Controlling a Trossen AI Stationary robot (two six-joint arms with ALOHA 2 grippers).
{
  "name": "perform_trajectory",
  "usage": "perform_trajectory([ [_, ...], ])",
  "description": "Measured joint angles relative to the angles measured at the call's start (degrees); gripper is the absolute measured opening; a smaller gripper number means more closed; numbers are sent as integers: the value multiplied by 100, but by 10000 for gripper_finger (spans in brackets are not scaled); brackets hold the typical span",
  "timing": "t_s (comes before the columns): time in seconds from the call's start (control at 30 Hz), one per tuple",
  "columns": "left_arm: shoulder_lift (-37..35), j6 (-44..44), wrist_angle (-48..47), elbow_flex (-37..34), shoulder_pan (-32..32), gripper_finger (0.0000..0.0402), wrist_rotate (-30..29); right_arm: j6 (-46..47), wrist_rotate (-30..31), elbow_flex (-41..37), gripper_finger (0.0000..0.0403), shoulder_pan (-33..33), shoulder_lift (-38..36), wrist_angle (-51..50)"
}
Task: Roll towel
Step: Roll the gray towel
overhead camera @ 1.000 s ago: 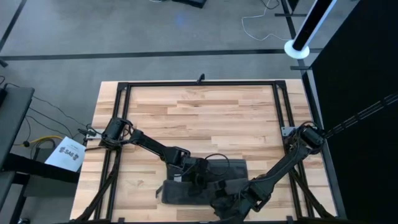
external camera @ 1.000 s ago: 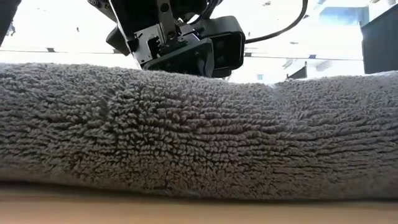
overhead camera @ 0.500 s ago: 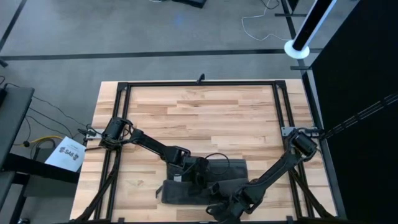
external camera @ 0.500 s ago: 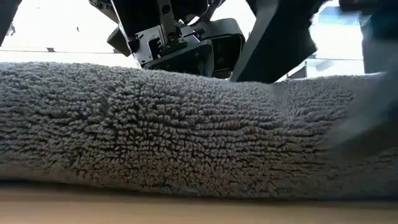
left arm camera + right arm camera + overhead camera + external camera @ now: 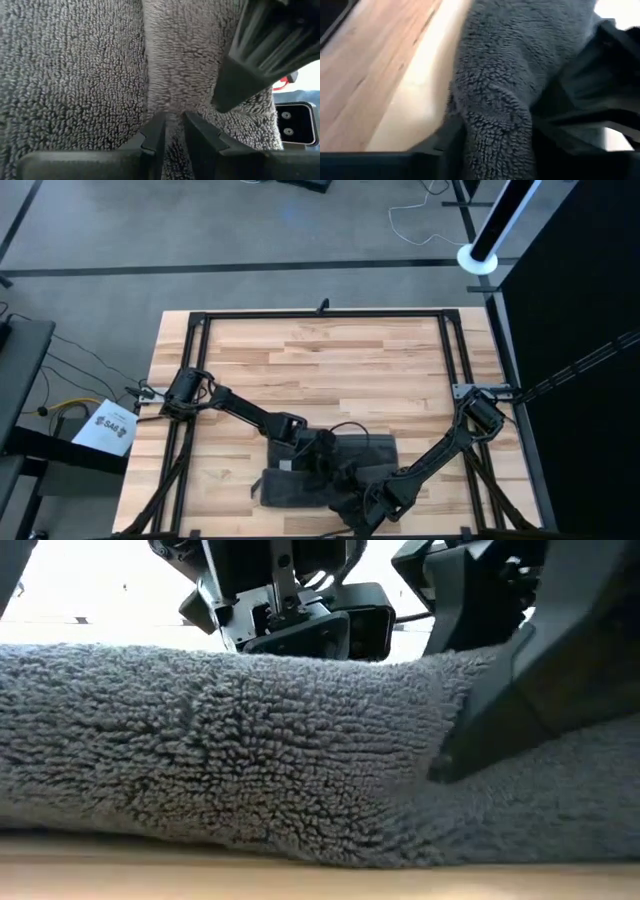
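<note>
One towel [image 5: 330,475] at tabletop [image 5: 330,365] near edge, bare wood beyond, left pincer [image 5: 170,131] and right pincer [image 5: 495,145] each clamped on towel folds

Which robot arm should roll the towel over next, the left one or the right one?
Probably the right. Its gripper is shut on a bunched towel edge at the near side, ready to turn it over; the left gripper merely pinches the middle.
</note>
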Motion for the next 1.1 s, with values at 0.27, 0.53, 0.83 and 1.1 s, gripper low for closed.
perform_trajectory([
  [0.27, -448, 637, -1599, 2, 102, 56, -94, 857, -40, 0, 30, -24, -7, -222],
  [0.53, -1931, 886, -3862, -7, -388, 56, -787, 1762, -40, 0, 30, 36, -22, -324],
  [0.83, -2356, 2036, -3444, 2, -2233, 78, -1729, 1950, -40, 0, 30, 33, -26, -310],
  [1.1, -1543, 1798, -2695, 2, -2559, 176, -2556, 1966, -233, 22, 30, -35, -27, -299],
])
